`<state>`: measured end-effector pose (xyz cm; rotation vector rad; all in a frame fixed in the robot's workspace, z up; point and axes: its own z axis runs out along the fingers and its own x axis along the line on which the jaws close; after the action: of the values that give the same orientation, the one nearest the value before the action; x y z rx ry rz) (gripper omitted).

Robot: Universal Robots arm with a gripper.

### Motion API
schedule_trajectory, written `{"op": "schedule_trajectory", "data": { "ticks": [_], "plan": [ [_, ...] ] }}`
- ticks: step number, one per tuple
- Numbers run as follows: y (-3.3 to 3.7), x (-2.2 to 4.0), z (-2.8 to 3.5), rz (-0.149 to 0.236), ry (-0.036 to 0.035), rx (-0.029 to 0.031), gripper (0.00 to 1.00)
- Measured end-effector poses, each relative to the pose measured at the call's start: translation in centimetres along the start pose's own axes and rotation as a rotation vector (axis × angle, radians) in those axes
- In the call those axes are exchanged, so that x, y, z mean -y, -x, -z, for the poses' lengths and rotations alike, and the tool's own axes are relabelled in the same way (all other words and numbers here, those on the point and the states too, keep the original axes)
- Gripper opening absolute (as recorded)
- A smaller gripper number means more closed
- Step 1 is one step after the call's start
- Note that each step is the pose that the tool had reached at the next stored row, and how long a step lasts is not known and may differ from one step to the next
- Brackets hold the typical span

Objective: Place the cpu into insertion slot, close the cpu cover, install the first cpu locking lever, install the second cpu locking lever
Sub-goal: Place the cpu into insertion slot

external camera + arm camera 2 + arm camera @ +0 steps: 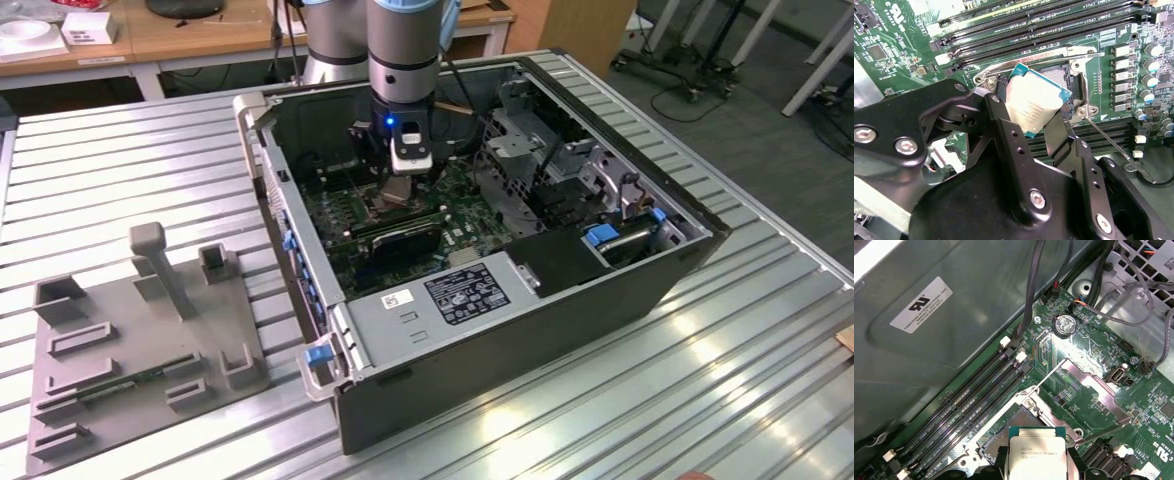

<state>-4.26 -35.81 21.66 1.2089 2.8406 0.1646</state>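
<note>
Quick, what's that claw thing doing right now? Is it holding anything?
The gripper: part open, holding the cpu by its edges, just over the insertion slot.

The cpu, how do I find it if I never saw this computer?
Look inside the open computer case, at the green motherboard under the robot arm. Just over the dark square insertion slot, the gripper pinches the cpu between its black fingers. It is the only pale, silvery-beige flat square there, edged in blue-green, unlike the long black memory slots beside it.
</note>
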Motion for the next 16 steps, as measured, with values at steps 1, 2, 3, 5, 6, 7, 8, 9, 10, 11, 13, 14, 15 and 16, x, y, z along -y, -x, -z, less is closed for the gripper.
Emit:
{"op": "schedule_trajectory", "data": {
  "ticks": [1, 2, 3, 5, 6, 7, 8, 9, 10, 11, 13, 14, 15, 16],
  "plan": [
    [0.00, 0.00, 0.00, 0.000, -0.0001, 0.0000, 0.54],
    [0.00, 0.00, 0.00, 0.000, -0.0001, 0.0000, 0.54],
    [0.00, 0.00, 0.00, 0.000, 0.0000, 0.0000, 0.54],
    [0.00, 0.00, 0.00, -0.003, 0.0000, 0.0004, 0.54],
    [0.00, 0.00, 0.00, -0.009, 0.0000, 0.0011, 0.54],
    [0.00, 0.00, 0.00, -0.017, -0.0001, 0.0019, 0.54],
    [0.00, 0.00, 0.00, -0.027, -0.0001, 0.0032, 0.54],
    [0.00, 0.00, -0.01, -0.040, -0.0002, 0.0046, 0.54],
    [0.00, 0.00, -0.01, -0.055, -0.0003, 0.0065, 0.54],
    [0.00, 0.00, -0.01, -0.071, -0.0004, 0.0084, 0.54],
    [0.00, 0.00, -0.01, -0.103, -0.0005, 0.0121, 0.54],
    [0.00, 0.00, -0.01, -0.117, -0.0006, 0.0138, 0.54],
    [0.00, 0.00, -0.01, -0.129, -0.0006, 0.0152, 0.54],
    [0.00, 0.00, -0.01, -0.133, -0.0006, 0.0156, 0.54]
  ]
}}
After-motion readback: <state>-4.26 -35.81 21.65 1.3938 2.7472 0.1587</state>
